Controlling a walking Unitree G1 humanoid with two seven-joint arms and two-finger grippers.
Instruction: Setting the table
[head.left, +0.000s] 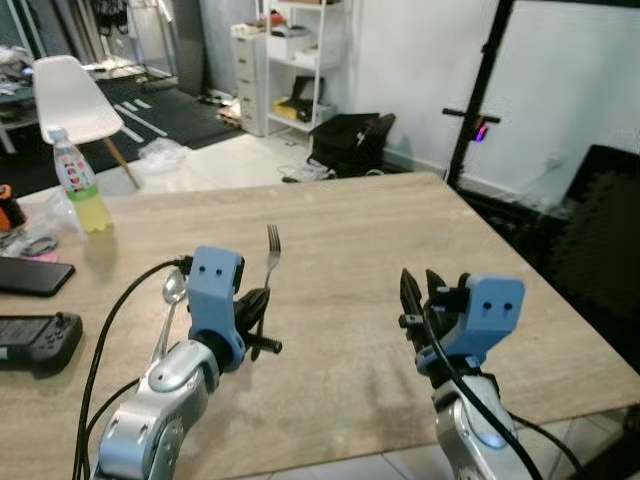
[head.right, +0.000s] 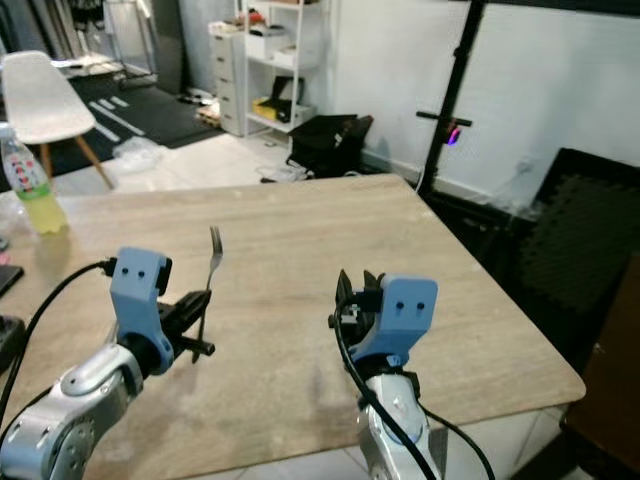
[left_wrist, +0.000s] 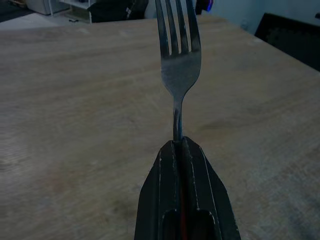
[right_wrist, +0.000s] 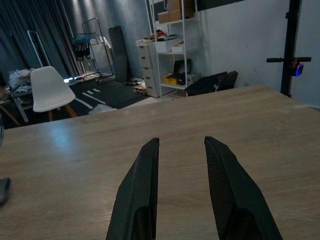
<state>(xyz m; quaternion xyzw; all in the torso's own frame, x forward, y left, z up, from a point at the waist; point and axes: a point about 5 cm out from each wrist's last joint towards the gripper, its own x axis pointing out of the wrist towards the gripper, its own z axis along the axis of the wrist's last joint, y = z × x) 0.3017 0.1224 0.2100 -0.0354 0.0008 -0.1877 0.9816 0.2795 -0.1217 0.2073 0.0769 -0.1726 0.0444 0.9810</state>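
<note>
1. Over the near part of the wooden table (head.left: 400, 240), the left gripper (left_wrist: 181, 145) pinches a metal fork (head.left: 271, 258) by its handle, with the two black fingers pressed tight against it.
2. The fork stands up and leans a bit, with its prongs pointing away from the robot.
3. The fork is up off the table top, and its handle end sticks out past the fingers.
4. A spoon (head.left: 172, 295) lies on the table just to the left of the left gripper, with its round bowl pointing away from the robot.
5. The right gripper (right_wrist: 181, 165) floats over the near right part of the table, with its two fingers spread apart and nothing between them.
6. The two grippers are side by side with bare wood between them.
7. A plastic bottle (head.left: 78, 180) with yellow drink in it stands at the far left of the table.
8. A black phone (head.left: 30, 276) lies flat near the left edge, and a black game controller (head.left: 35, 340) lies closer to the robot.
9. A white chair (head.left: 72, 98) stands on the floor behind the table.
10. A white shelf (head.left: 295, 60) with boxes stands by the far wall, and a black bag (head.left: 350, 140) lies on the floor near it.
</note>
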